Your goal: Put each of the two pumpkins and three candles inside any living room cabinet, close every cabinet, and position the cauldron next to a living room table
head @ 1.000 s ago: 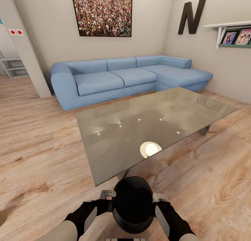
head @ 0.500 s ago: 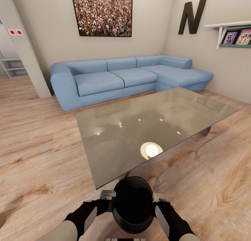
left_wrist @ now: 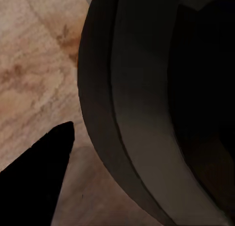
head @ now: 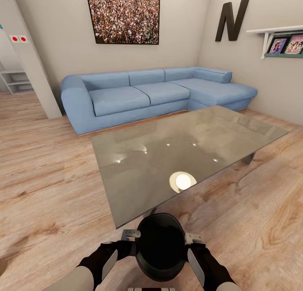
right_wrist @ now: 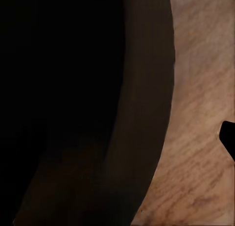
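The cauldron (head: 161, 246) hangs at 6 o'clock over the floor (head: 46, 185), clamped between left pincer (head: 128, 235) at its 9 and right pincer (head: 192, 239) at its 3. The coffee table (head: 176, 150) lies just beyond, at 12.

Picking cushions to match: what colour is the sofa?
Light blue all over; the sofa shows best in the head view.
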